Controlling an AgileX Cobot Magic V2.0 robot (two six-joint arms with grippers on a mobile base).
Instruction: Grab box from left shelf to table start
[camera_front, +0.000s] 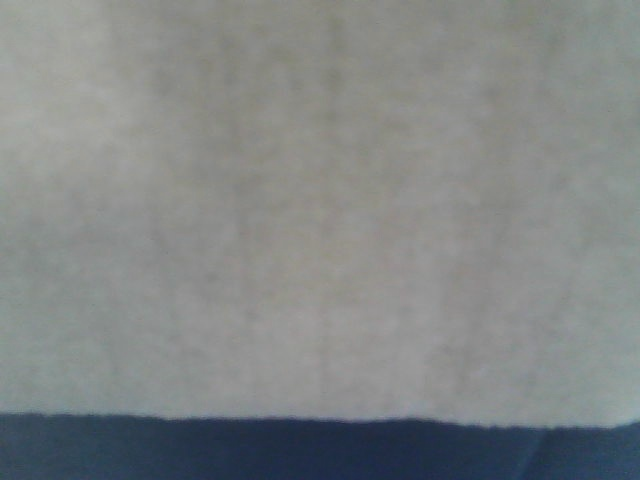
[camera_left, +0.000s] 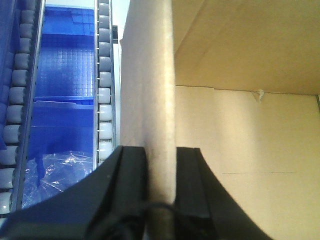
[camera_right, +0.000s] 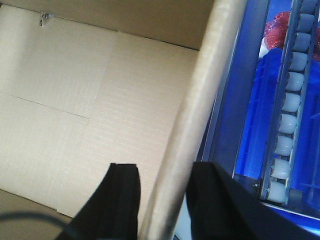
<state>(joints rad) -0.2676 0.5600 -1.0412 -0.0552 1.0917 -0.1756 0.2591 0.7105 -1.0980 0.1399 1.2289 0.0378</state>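
The box is an open brown cardboard carton. In the left wrist view I look along its left wall (camera_left: 147, 75) into its inside. My left gripper (camera_left: 160, 150) is shut on this wall, one black finger on each face. In the right wrist view the box (camera_right: 75, 100) shows its inner floor and right wall (camera_right: 200, 100). My right gripper (camera_right: 165, 167) straddles that wall, open, with a gap on the inner side. The left shelf shows as roller rails (camera_left: 105, 100) beside the box, and the right shelf in the right wrist view (camera_right: 290, 100). The table is out of view.
Blue plastic bins (camera_left: 65, 65) lie under the rails, one holding clear plastic wrap (camera_left: 60, 170). Another blue bin (camera_right: 255, 125) and something red (camera_right: 280, 25) show in the right wrist view. A blurred pale surface (camera_front: 320, 200) fills the front view above a dark band (camera_front: 320, 450).
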